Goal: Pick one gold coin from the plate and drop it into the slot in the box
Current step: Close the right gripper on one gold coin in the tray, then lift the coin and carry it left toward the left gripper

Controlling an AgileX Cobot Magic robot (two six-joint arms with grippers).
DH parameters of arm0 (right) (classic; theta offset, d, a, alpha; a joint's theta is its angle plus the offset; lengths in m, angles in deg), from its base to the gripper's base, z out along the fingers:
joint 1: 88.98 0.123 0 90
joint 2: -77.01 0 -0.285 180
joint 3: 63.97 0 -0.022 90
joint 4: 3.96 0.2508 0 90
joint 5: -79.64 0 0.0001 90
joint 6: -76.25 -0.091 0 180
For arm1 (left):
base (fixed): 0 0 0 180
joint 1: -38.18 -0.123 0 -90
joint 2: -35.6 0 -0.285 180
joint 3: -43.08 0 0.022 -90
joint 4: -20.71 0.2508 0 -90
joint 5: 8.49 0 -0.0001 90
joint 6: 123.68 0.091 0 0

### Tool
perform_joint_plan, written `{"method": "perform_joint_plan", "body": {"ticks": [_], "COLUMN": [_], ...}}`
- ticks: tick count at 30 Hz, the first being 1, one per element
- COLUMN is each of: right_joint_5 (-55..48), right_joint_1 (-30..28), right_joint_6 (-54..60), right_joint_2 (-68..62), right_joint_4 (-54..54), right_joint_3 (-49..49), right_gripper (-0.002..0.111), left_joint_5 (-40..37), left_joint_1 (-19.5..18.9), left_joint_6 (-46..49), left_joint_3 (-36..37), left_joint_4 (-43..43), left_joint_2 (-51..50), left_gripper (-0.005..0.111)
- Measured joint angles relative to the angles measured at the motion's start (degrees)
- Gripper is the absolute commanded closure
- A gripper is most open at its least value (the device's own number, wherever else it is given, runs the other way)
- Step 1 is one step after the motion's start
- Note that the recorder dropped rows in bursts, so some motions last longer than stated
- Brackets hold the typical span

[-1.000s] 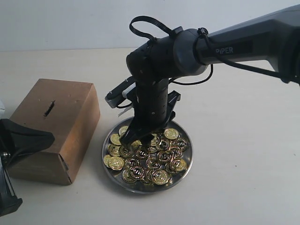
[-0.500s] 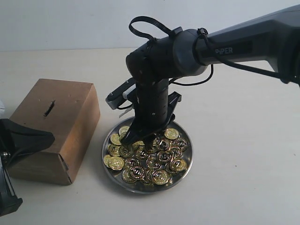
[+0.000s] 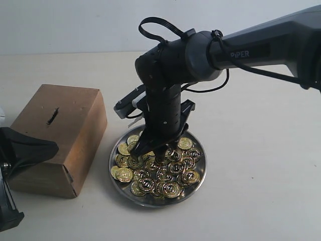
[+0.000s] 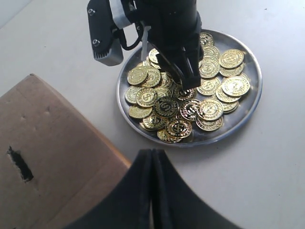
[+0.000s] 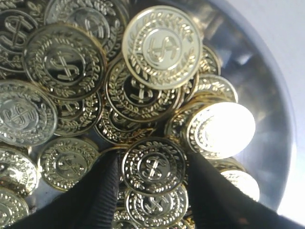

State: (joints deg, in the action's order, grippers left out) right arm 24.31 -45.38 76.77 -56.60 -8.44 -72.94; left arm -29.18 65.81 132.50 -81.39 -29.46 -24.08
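The silver-grey plate (image 3: 199, 176) holds a heap of gold coins (image 3: 173, 173). My right gripper (image 3: 154, 154) points down into the heap. In the right wrist view its black fingers (image 5: 107, 188) press against both edges of one flat-lying gold coin (image 5: 153, 167). The right gripper (image 5: 153, 161) is shut on that coin, which still rests on the pile. The brown box (image 3: 75, 135) stands left of the plate, its slot (image 3: 52, 116) facing up. My left gripper (image 4: 151, 153) is shut and empty, hovering near the box's corner (image 4: 62, 157) and short of the plate (image 4: 255, 90).
The pale tabletop (image 3: 251, 150) spreads around the plate and box. The right arm's dark body (image 3: 200, 50) reaches in from the upper right over the plate. The left arm (image 3: 22, 150) sits at the lower left beside the box.
The right gripper's fingers have drawn closer together among the coins and shifted slightly right. The left arm, the box and the plate have stayed put.
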Motion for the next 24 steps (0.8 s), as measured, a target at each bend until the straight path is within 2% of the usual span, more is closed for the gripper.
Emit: {"method": "perform_joint_plan", "body": {"ticks": [9, 15, 24], "right_joint_5": [0.0, -0.1, -0.2], "right_joint_1": [0.0, 0.0, 0.0], "right_joint_6": [0.5, 1.0, 1.4], "right_joint_2": [0.0, 0.0, 0.0], "right_joint_4": [0.0, 0.1, 0.1], "right_joint_3": [0.0, 0.0, 0.0], "right_gripper": [0.064, 0.074, 0.075], "left_joint_5": [0.0, 0.0, 0.0], "left_joint_1": [0.0, 0.0, 0.0], "left_joint_6": [0.0, 0.0, 0.1], "left_joint_3": [0.0, 0.0, 0.0], "left_joint_4": [0.0, 0.0, 0.0], "left_joint_2": [0.0, 0.0, 0.0], "left_gripper": [0.107, 0.107, 0.107]}}
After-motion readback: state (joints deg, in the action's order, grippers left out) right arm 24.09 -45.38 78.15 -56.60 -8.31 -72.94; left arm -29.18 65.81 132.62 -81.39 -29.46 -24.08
